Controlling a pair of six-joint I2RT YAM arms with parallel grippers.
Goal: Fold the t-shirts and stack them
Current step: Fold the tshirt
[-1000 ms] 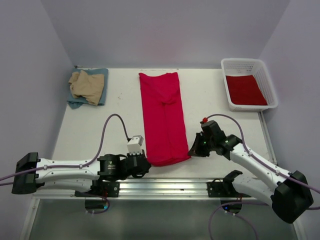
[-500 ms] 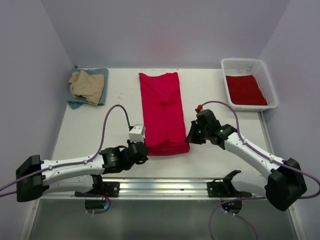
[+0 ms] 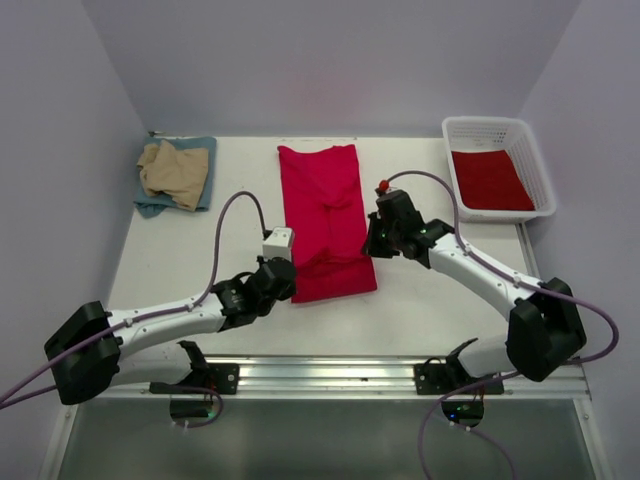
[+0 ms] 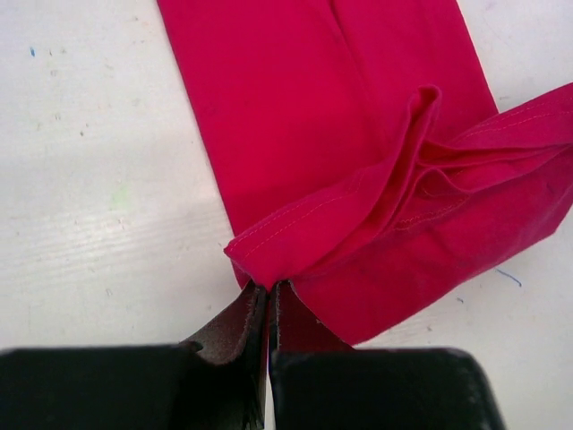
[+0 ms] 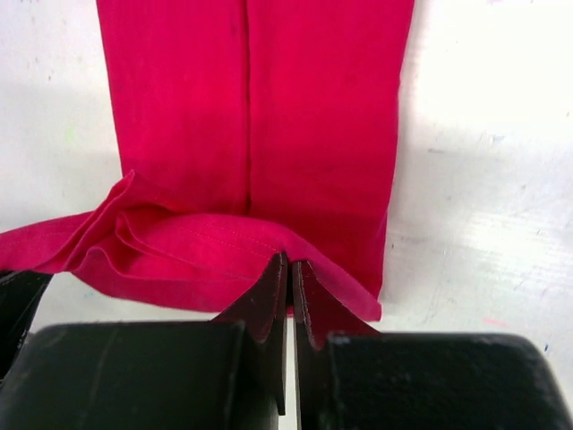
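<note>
A bright red t-shirt (image 3: 322,205), folded into a long strip, lies in the middle of the table. Its near end is lifted and doubled back over the strip. My left gripper (image 3: 288,272) is shut on the hem's left corner (image 4: 253,258). My right gripper (image 3: 367,245) is shut on the hem's right corner (image 5: 295,255). The held hem sags between them (image 4: 421,188). A tan t-shirt (image 3: 172,170) lies crumpled on a blue-grey one (image 3: 197,190) at the far left. Another red t-shirt (image 3: 490,180) lies folded in the basket.
A white lattice basket (image 3: 530,135) stands at the far right corner. A metal rail (image 3: 320,375) runs along the table's near edge. Purple walls close the table on three sides.
Both grippers have moved away from the near edge toward the back, carrying the red shirt's near hem over the strip. The fold line has moved back with them.
</note>
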